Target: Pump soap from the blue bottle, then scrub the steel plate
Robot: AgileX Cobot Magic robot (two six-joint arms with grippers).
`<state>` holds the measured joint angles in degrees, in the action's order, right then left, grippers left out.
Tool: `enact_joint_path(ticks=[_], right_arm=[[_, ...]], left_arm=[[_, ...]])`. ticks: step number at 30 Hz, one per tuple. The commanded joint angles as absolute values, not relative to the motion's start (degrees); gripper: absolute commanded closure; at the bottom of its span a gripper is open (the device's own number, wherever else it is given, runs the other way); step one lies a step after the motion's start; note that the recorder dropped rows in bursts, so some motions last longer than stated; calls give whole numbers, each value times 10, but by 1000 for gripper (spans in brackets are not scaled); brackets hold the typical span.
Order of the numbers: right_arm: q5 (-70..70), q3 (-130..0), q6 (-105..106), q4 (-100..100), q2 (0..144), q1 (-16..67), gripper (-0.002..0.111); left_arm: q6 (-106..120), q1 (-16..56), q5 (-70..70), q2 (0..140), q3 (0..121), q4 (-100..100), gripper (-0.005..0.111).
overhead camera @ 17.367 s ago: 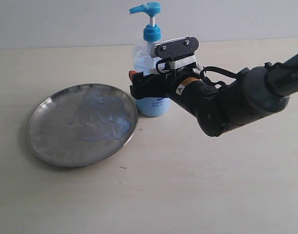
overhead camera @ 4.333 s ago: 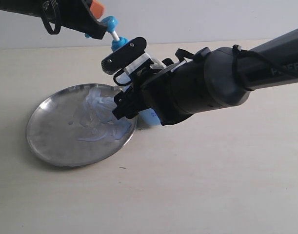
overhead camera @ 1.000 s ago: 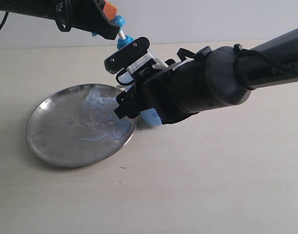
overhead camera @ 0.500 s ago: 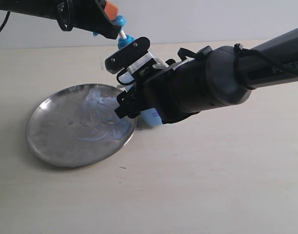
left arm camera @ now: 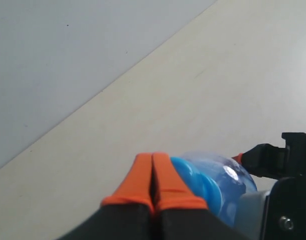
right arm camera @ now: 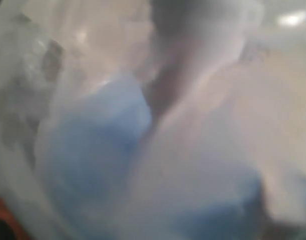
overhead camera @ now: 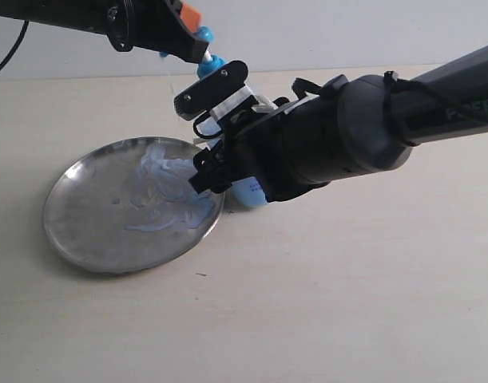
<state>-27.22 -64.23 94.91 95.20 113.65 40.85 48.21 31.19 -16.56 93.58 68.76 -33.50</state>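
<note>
My right gripper (overhead camera: 221,169) is shut on the blue bottle (overhead camera: 248,191) and holds it tilted toward the steel plate (overhead camera: 90,232). The bottle's blurred body (right arm camera: 117,150) fills the right wrist view. Pale bluish soap (overhead camera: 168,188) lies in glossy smears on the plate's right half. My left gripper (overhead camera: 191,16) is shut, its orange fingertips (left arm camera: 142,172) lying together against the blue pump head (left arm camera: 193,181). Only a short piece of the pump's stem shows above the blue collar (overhead camera: 214,63).
The plate and bottle rest on a pale tabletop (overhead camera: 347,303) with a light wall (overhead camera: 331,32) behind. The right arm's bulky black body (overhead camera: 347,144) stretches across the right of the exterior view. The left arm (overhead camera: 84,14) enters from the top left.
My left gripper and the pump head have shifted a little to the right and closer to the collar. The right gripper still holds the tilted bottle in the same place.
</note>
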Motion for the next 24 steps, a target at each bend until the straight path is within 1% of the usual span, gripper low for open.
enact_joint_path(ticks=[1,24], right_arm=[[-223,-637,963,958,1148,414,108],[-223,-637,963,958,1148,414,108]], left_arm=[[479,333,-268,977,666,-318,107],[473,334,-261,973,666,-316,107]])
